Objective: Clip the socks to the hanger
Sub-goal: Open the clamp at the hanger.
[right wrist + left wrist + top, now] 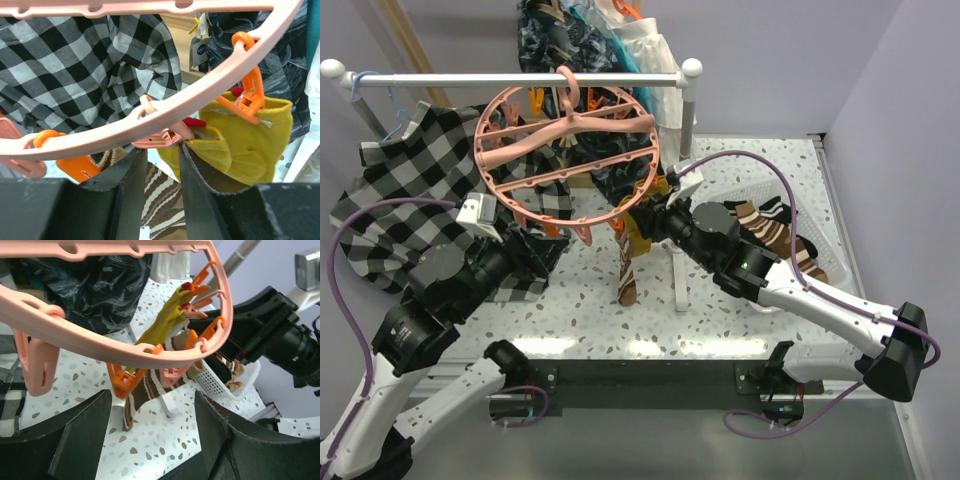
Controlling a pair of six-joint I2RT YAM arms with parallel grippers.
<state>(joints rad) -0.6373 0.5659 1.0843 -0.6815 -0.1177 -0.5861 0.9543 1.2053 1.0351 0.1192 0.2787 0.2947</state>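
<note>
The hanger [75,335] hangs by its hook from the white rail [520,78] at the back of the table, with its ring tilted down toward the arms; this puts the dangling clips within reach of both wrists. The left gripper [152,400] sits just below the near rim with its fingers spread wide and nothing between them, probably positioned to steady the ring. The right gripper [162,152] has its fingers drawn close together directly beneath a pink clip [165,137]. Whether they actually squeeze the clip cannot be confirmed, because the contact is hidden. A mustard sock [250,145] hangs from an orange clip [245,97], and its loose edge lies at the mouth of the pink clip. A brown striped sock [145,390] hangs beside it. More socks [765,225] lie in the white basket [825,235] on the right. The ring is salmon-pink plastic, round, with crossbars.
</note>
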